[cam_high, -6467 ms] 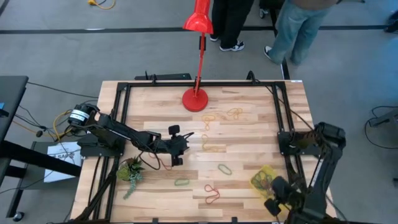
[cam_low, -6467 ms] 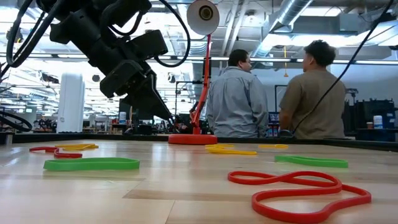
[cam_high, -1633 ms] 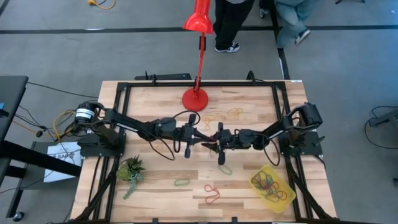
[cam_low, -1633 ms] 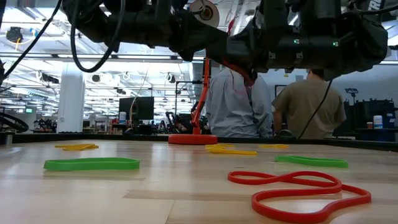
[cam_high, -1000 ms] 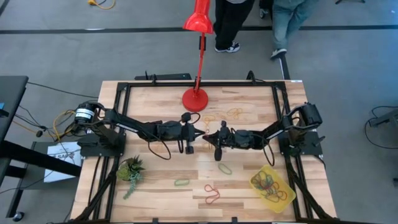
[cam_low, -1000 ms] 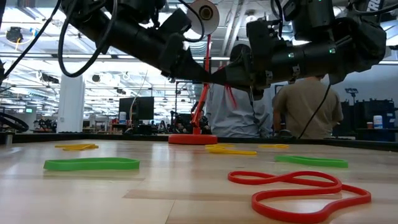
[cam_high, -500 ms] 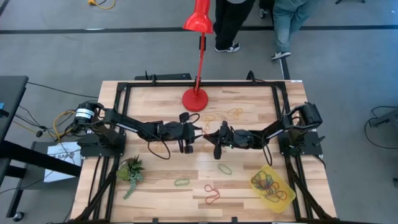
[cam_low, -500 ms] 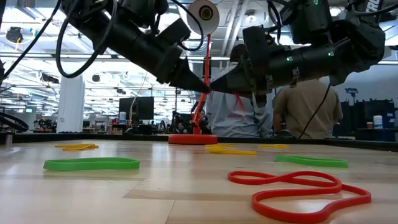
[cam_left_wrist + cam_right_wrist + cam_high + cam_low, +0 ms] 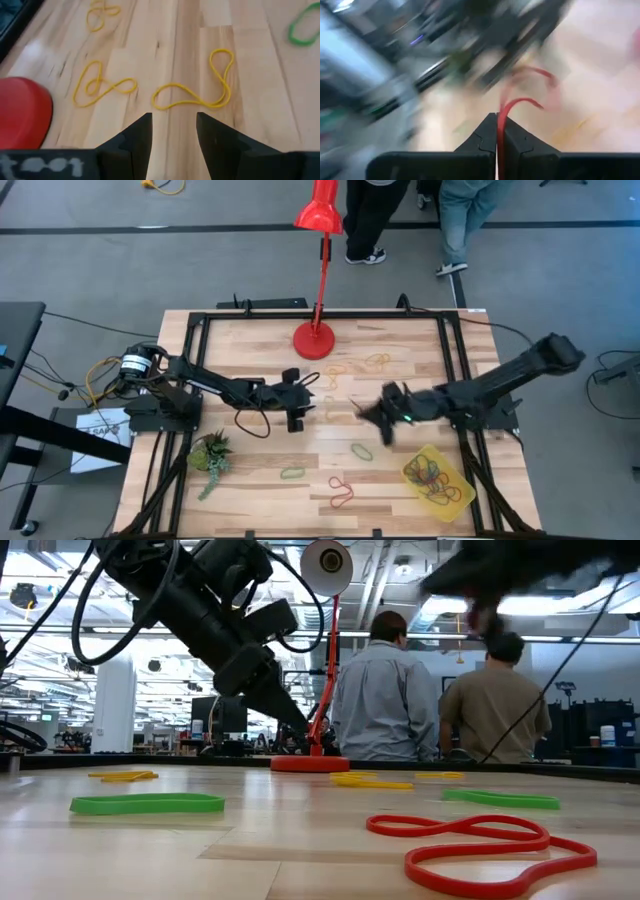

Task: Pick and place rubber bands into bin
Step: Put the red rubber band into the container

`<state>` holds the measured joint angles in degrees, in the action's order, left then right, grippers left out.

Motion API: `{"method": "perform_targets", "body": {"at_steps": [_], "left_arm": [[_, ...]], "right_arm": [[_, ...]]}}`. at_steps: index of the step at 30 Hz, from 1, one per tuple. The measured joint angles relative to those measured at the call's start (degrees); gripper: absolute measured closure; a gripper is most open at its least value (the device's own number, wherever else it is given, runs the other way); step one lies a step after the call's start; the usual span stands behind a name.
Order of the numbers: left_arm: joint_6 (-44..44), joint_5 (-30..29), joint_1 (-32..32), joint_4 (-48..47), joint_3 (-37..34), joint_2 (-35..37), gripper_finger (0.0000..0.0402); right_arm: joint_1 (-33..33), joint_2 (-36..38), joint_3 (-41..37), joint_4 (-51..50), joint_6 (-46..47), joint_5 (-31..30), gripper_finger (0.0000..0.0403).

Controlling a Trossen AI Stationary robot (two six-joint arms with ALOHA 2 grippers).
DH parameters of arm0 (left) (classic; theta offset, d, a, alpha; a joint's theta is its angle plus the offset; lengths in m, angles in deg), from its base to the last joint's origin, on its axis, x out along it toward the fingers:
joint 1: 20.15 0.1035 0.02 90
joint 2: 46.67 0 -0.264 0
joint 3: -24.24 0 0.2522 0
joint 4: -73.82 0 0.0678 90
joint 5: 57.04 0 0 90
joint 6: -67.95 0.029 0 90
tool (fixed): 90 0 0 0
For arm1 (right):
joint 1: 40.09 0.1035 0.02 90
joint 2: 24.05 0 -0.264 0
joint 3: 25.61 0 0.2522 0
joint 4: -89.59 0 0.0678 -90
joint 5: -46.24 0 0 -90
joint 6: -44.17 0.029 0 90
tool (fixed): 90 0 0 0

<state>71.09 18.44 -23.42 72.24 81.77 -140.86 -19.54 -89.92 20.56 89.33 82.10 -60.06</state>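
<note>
Now left gripper [image 9: 308, 401], jaws released, hangs mid-tabletop [image 9: 240, 350] over a thin yellow rubber band loop [image 9: 196, 90]. Right gripper [image 9: 384, 423], jaws clenched on a red rubber band [image 9: 507, 107], should swing toward 5 o'clock, releasing squarely above the translucent yellow plastic bin [image 9: 461, 482].

high: we look straight down on the whole table [image 9: 250, 350] | low: level at tabletop, facing the room | wrists: close above the wood | shared: red lamp base [image 9: 314, 340]
</note>
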Motion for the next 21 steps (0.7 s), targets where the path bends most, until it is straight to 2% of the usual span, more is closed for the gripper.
{"method": "perform_targets", "body": {"at_steps": [2, 5, 9, 13, 15, 18, 21], "left_arm": [[-0.59, 0.25, -0.02, -0.22, 0.0, 0.0, 0.0257], [-0.76, 2.49, -0.07, 1.05, 0.0, 0.0, 0.0257], [-0.8, 5.02, -0.07, 2.54, 0.0, 0.02, 0.0257], [-0.84, 5.06, -0.07, 2.46, 0.0, 0.02, 0.0257], [-0.84, 5.06, -0.05, 2.41, 0.0, 0.02, 0.0257], [-0.84, 5.02, -0.04, 2.43, 0.0, 0.02, 0.0257], [-0.84, 5.02, -0.04, 2.89, 0.0, 0.02, 0.0257]], "right_arm": [[5.04, 3.56, 0.21, -5.31, 5.82, 5.05, 0.0403], [13.8, 7.17, 0.21, -9.81, 14.22, 6.0, 0.0403], [25.82, 8.94, 0.21, -16.15, 24.13, 2.03, 0.0403], [35.41, 6.77, 0.21, -26.66, 47.45, -2.09, 0.0403], [39.24, 4.57, 0.18, -32.25, 61.24, -0.03, 0.0403], [43.68, 0.27, 0.17, -37.32, 78.55, 7.8, 0.0403], [45.8, -3.59, 0.21, -34.91, 86.23, 11.05, 0.0403]]}}
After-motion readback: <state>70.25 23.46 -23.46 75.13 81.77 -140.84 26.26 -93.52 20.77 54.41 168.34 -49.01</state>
